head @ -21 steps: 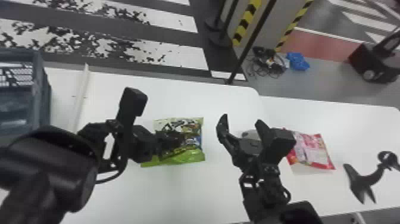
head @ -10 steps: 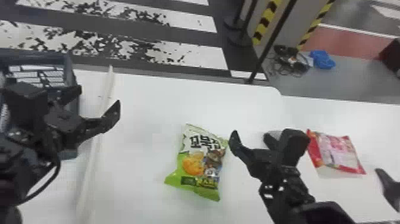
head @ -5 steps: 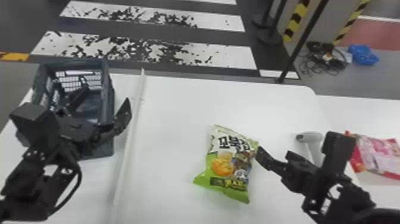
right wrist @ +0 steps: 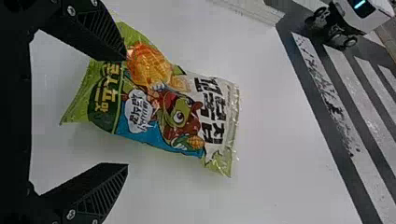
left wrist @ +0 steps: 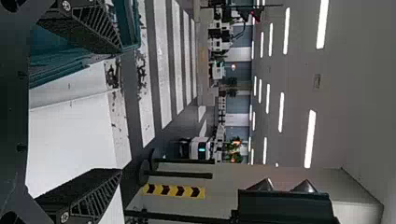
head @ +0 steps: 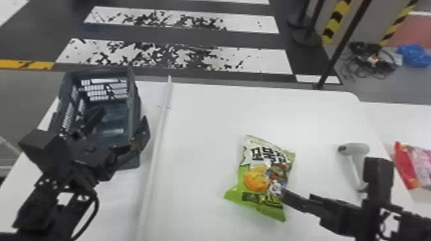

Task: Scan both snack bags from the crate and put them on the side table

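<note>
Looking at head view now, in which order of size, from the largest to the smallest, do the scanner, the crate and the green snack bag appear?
Crate
Green snack bag
Scanner

I count two snack bags from here: one glossy green-and-white plastic bag and one red-and-pink plastic bag. I have one dark blue-grey slatted plastic crate, one pale grey handheld scanner, and two black two-fingered grippers, left gripper and right gripper. I make out probably two white smooth-topped tables, one near, one beyond its corner.
</note>
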You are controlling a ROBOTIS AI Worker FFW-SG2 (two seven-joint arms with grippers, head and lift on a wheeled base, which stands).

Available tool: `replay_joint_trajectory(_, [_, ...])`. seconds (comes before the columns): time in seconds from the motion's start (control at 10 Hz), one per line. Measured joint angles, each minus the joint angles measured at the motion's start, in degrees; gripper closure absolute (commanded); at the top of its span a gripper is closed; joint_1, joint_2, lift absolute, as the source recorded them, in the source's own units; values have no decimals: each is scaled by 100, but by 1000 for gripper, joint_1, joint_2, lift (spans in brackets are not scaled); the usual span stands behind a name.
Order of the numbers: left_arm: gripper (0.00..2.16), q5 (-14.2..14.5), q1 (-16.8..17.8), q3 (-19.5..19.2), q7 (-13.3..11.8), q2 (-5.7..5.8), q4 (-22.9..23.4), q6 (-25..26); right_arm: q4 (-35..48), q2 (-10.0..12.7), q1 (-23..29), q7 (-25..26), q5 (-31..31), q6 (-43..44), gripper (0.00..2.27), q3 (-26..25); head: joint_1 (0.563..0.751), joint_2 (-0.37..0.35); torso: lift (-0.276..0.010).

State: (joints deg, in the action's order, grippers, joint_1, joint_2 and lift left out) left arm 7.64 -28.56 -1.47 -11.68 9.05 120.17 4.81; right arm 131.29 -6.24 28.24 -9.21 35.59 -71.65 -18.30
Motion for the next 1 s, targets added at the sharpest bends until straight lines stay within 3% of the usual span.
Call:
replay_joint_trajectory(0.5, [90,58,-88,-89,-48,0,-57,-28,-800,48,-488,-862,75,-516,113,-115,695,29,-87])
replay_joint_trajectory(1.0, [90,102,-88,-97,-89,6,-144,-40,-1623,-12,-936,-1266,-136,-512,90,-95,695,25,-87])
